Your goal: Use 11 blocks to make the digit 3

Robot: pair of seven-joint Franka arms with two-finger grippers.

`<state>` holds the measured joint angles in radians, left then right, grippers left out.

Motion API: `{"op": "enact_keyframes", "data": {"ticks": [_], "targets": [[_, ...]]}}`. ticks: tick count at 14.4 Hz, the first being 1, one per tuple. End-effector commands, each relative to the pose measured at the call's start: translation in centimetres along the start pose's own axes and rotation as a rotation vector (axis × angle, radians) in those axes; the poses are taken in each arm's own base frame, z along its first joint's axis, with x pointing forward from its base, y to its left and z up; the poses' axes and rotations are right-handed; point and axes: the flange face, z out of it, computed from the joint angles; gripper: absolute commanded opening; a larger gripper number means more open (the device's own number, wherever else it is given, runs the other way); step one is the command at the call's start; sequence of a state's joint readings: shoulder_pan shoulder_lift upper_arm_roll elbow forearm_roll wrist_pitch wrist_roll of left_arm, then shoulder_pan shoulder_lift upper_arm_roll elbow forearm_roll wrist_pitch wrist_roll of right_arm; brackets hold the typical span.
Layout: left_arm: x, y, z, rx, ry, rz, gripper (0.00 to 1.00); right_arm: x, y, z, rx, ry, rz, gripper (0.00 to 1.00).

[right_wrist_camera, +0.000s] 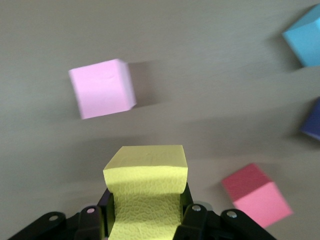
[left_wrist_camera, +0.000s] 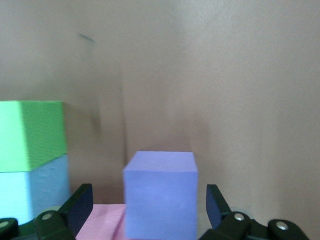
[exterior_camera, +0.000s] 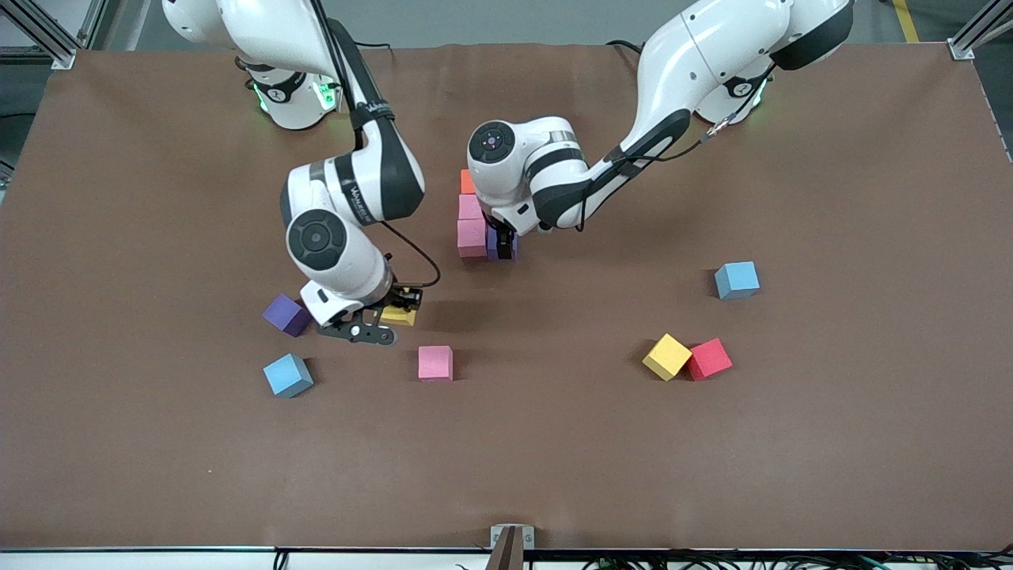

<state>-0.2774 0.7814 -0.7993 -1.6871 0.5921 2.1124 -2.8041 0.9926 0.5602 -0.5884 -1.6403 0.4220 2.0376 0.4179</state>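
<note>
Left gripper (exterior_camera: 502, 242) low at mid-table, wrist bent down, jaws spread wide. Right gripper (exterior_camera: 398, 309) hung low toward right arm's end, fingers (right_wrist_camera: 192, 220) pinched around the yellow cube, forearm angled steeply down

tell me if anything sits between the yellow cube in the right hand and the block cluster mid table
Nothing visible lies on the table between them. The right hand is shut on the yellow foam cube; brown table runs bare to the stacked foam cubes. The left hand, open around the purple foam cube, crowds the cluster itself.
</note>
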Motion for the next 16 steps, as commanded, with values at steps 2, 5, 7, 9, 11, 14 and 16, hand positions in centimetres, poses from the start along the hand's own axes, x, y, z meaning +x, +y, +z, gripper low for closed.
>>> {"op": "enact_keyframes", "data": {"ticks": [2,5,7,9,11,14,16], "targets": [[3.7,1.4,-2.8,0.027,0.048,-0.147,1.0,-3.6,-3.3,3.8,0.058,-0.03,-0.012,0.02],[9.0,6.6,-4.2,0.032,0.017,-0.066,1.0,-6.1,-6.7,6.3,0.074,-0.025,-0.071,0.02],[12.3,9.6,-5.0,0.012,0.006,0.03,1.0,-7.8,-8.6,8.4,0.067,-0.005,-0.109,0.02],[15.6,12.1,-4.7,-0.041,0.048,0.137,1.0,-8.8,-10.0,9.5,0.06,0.001,-0.151,0.02],[18.7,14.2,-4.5,-0.044,0.053,0.199,1.0,-9.7,-11.0,9.9,0.064,-0.003,-0.173,0.02],[22.9,16.8,-4.2,-0.041,0.051,0.445,1.0,-10.8,-12.2,10.1,0.065,-0.005,-0.194,0.02],[25.3,18.6,-3.7,-0.041,0.068,0.502,1.0,-11.5,-12.9,10.5,0.06,-0.003,-0.206,0.02]]}}
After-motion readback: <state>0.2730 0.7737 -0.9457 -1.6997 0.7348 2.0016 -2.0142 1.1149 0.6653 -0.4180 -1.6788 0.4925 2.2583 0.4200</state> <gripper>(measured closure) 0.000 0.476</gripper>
